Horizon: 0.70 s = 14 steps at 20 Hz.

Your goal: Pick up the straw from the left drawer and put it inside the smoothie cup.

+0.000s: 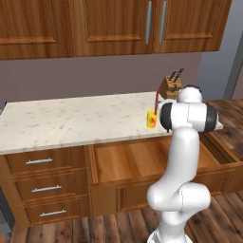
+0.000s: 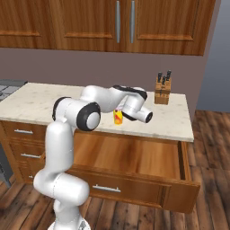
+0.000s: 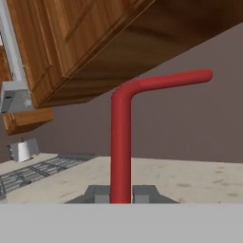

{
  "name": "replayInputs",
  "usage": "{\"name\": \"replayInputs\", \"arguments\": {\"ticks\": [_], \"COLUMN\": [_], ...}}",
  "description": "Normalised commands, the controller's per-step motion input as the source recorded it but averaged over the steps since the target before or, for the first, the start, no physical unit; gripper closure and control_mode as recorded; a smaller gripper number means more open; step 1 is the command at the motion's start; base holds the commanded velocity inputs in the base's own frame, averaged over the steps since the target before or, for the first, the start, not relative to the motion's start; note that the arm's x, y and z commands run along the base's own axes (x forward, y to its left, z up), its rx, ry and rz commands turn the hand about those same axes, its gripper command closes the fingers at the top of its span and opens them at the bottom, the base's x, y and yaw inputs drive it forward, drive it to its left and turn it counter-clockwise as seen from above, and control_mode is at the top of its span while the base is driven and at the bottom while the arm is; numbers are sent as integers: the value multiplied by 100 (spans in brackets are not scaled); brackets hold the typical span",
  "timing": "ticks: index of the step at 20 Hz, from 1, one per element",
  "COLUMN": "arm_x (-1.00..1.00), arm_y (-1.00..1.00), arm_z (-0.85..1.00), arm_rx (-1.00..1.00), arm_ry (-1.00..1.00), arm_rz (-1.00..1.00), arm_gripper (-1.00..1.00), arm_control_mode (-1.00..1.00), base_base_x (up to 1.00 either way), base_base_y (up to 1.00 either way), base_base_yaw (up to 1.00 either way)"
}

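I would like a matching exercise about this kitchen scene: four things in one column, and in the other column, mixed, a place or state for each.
Things:
1. straw
2. smoothie cup
3. right drawer
4. knife block

Places or states:
A. pulled open under the counter
B. clamped upright in the end effector
C. on the counter, far right, by the wall
D. on the counter near its front edge

Pairs: 1-B, 2-D, 3-A, 4-C
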Motion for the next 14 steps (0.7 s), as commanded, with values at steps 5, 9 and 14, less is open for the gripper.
{"name": "replayInputs", "arguments": {"ticks": [5,9,14], "arm_x": [14,16,20], "arm_y": [3,0,0], "arm_z": [-8,0,0], "arm_rx": [0,0,0], "arm_ry": [-6,-8,-7], "arm_rz": [0,0,0], "arm_gripper": [100,100,100], "arm_control_mode": [-100,-100,-100], "base_base_x": [0,0,0], "base_base_y": [0,0,0], "base_base_yaw": [0,0,0]}}
